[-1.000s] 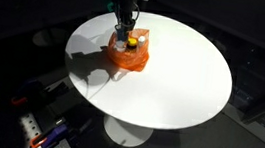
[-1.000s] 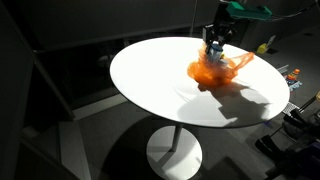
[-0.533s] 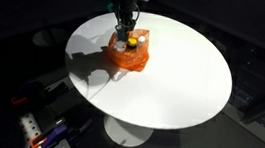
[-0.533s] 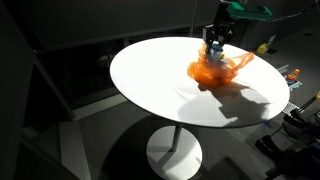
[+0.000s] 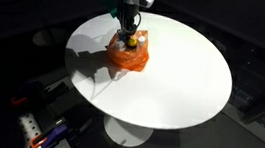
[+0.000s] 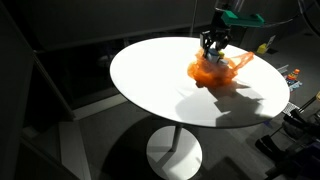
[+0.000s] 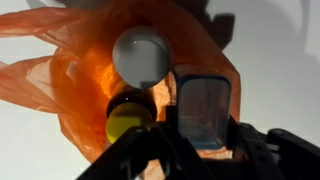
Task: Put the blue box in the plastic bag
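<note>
The blue box (image 7: 205, 108), light blue with a paler face, is clamped between the dark fingers of my gripper (image 7: 205, 136), which is shut on it. It hangs partly inside the open mouth of the plastic bag (image 7: 78, 85), a wrinkly translucent orange bag. In both exterior views the gripper (image 5: 127, 30) (image 6: 212, 45) points down at the bag (image 5: 129, 57) (image 6: 211, 72), which stands on the far part of the round white table (image 5: 176, 89). The box can just be made out in those views.
Inside the bag lie a white round object (image 7: 140, 55) and a yellow-and-dark round item (image 7: 130, 118). The table (image 6: 160, 85) stands on a single pedestal with dark floor all round. Cables and clutter (image 5: 36, 128) lie on the floor, and a yellow bottle (image 6: 265, 45) stands behind.
The gripper has come down slightly over the bag, still shut on the box. The bag has stayed where it was.
</note>
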`<state>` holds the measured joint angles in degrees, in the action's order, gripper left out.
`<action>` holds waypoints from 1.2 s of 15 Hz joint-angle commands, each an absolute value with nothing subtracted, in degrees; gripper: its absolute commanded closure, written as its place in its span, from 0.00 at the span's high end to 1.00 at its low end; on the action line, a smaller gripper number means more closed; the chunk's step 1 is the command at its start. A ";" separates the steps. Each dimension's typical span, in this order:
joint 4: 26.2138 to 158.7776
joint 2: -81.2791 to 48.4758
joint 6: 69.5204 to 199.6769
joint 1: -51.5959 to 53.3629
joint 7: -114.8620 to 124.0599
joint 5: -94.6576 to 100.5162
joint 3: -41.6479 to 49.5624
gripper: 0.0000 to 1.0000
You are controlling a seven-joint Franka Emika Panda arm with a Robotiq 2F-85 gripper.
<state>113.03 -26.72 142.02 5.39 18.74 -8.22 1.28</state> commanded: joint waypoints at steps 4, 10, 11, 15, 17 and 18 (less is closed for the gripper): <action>108.45 -30.87 141.73 5.16 17.42 -7.84 0.62 0.19; 107.09 -32.61 141.21 5.25 17.55 -7.82 0.74 0.19; 107.00 -32.73 141.16 5.24 17.55 -7.81 0.76 0.19; 107.31 -32.13 141.02 5.16 17.12 -7.91 0.57 0.69; 107.68 -31.67 140.89 5.22 16.91 -7.77 0.59 0.84; 107.91 -31.35 140.69 5.11 16.63 -7.93 0.42 0.91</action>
<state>108.57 -31.72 142.00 5.56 17.79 -8.22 0.93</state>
